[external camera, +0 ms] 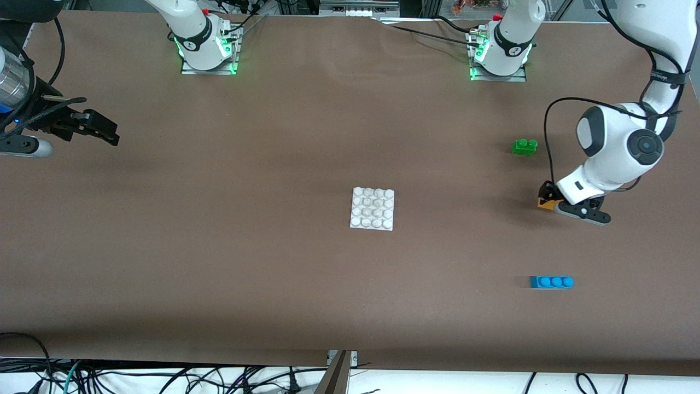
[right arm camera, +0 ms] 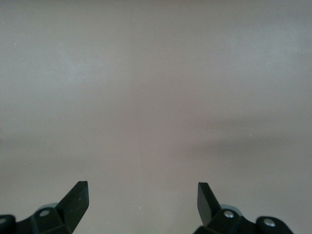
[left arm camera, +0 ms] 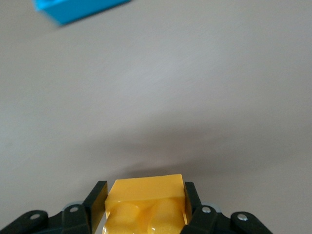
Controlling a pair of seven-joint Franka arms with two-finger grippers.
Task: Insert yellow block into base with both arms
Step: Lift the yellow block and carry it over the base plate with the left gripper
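The yellow block (external camera: pixel 545 204) is clamped in my left gripper (external camera: pixel 547 197), low over the table toward the left arm's end. In the left wrist view the yellow block (left arm camera: pixel 146 202) fills the gap between the two black fingers, with my left gripper (left arm camera: pixel 145 195) shut on it. The white studded base (external camera: pixel 372 208) lies flat at the table's middle, well apart from the block. My right gripper (external camera: pixel 106 130) waits over the right arm's end of the table; in the right wrist view my right gripper (right arm camera: pixel 142 195) is open over bare table.
A green two-stud brick (external camera: pixel 524 146) sits farther from the front camera than the held block. A blue three-stud brick (external camera: pixel 551 282) lies nearer the front camera; in the left wrist view the blue brick (left arm camera: pixel 78 9) shows at the frame's edge.
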